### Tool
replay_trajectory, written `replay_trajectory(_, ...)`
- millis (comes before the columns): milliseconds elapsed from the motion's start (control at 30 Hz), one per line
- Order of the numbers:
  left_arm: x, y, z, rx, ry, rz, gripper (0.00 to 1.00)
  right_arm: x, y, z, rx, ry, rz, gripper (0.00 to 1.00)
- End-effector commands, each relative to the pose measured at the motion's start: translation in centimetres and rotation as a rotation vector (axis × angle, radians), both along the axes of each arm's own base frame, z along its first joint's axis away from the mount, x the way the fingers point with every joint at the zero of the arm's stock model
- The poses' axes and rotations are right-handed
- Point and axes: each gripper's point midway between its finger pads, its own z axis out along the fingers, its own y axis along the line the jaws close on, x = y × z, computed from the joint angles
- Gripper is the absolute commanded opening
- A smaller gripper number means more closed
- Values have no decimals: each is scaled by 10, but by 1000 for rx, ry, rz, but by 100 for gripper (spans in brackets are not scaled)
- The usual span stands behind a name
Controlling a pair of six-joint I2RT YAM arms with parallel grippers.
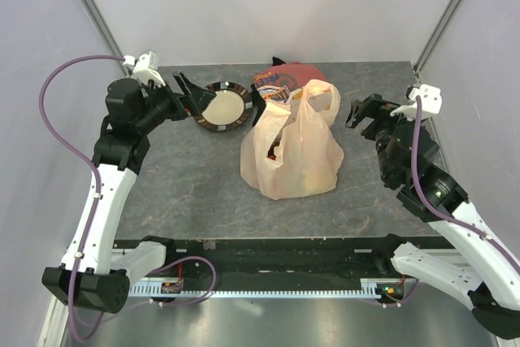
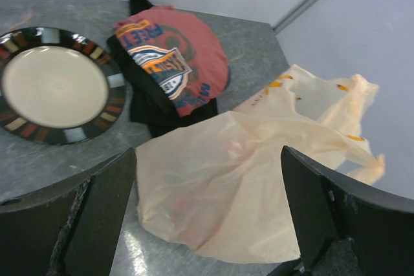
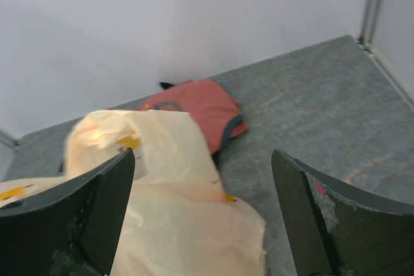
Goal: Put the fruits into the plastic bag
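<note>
Left pincer (image 2: 207,153) spread, plastic bag (image 2: 226,192) handles rearward

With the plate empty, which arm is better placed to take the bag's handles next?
Right, likely. The right claw, open, sits close beside the bag's raised handle loop; the left claw, also open, hovers by the plate, farther off.
</note>
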Motion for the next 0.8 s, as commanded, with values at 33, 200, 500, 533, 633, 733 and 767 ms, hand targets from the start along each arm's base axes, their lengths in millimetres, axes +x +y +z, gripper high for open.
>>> replay_trajectory(33,17,30,-22,61,42,65,99,27,-27,-41,-8,158,-56,94)
replay_trajectory(200,20,67,-37,60,96,169,99,43,-78,-81,99,265,-117,93)
replay_trajectory(500,-21,94,-34,168,20,262,99,2,-141,-71,80,172,-361,93)
replay_trajectory(533,-24,98,-38,171,31,284,99,-1,-142,-72,74,166,-366,93)
replay_trajectory(633,-30,106,-54,193,61,330,99,-9,-145,-79,69,138,-380,93)
replay_trajectory(733,-35,110,-52,183,53,366,99,-13,-148,-83,64,117,-393,93)
replay_trajectory(767,-36,110,-51,182,48,363,99,-13,-148,-83,62,113,-390,93)
